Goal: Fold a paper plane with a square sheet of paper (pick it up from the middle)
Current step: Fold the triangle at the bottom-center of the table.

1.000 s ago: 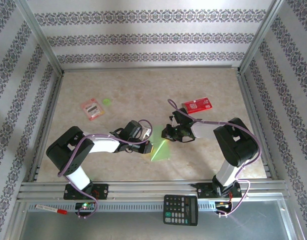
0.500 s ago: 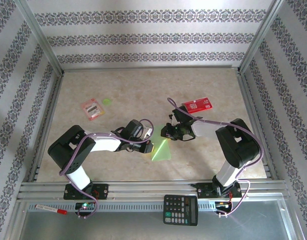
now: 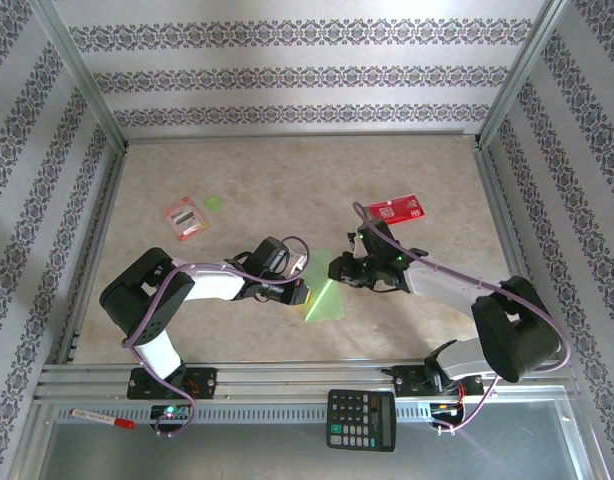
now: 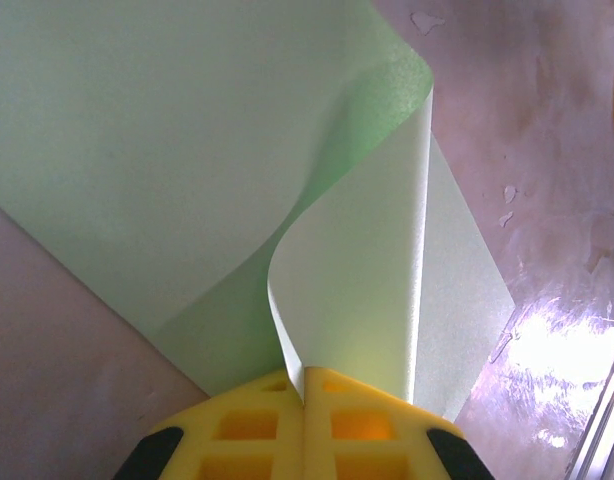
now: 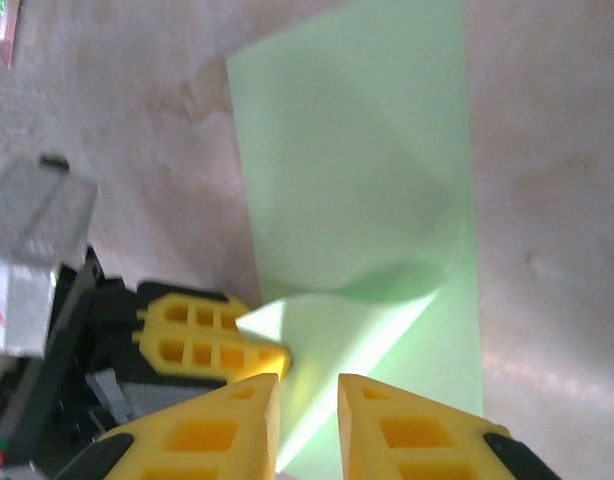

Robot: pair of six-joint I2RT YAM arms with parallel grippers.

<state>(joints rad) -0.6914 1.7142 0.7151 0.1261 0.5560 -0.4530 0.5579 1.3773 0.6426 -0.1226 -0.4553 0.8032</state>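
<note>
The square sheet of paper (image 3: 327,300) is light green and lies on the table between the two arms, one flap lifted and curled over the rest (image 4: 187,130). My left gripper (image 3: 299,294) is shut on the tip of that raised flap; in the left wrist view its yellow fingers (image 4: 305,378) meet with the paper edge pinched between them. My right gripper (image 3: 338,268) hovers at the sheet's right edge. In the right wrist view its jaws (image 5: 307,385) stand a little apart over the paper (image 5: 357,150), nothing gripped, close beside the left gripper's fingers (image 5: 202,340).
One red-and-white packet (image 3: 395,210) lies behind the right gripper, another (image 3: 185,218) at the left with a small green disc (image 3: 213,203). A calculator (image 3: 361,420) and a marker (image 3: 102,418) rest on the near rail. Metal frame rails bound the table.
The right arm's elbow has swung out to the right and lower, its gripper staying at the paper's right edge, jaws slightly wider. The left gripper has edged right, still holding the flap.
</note>
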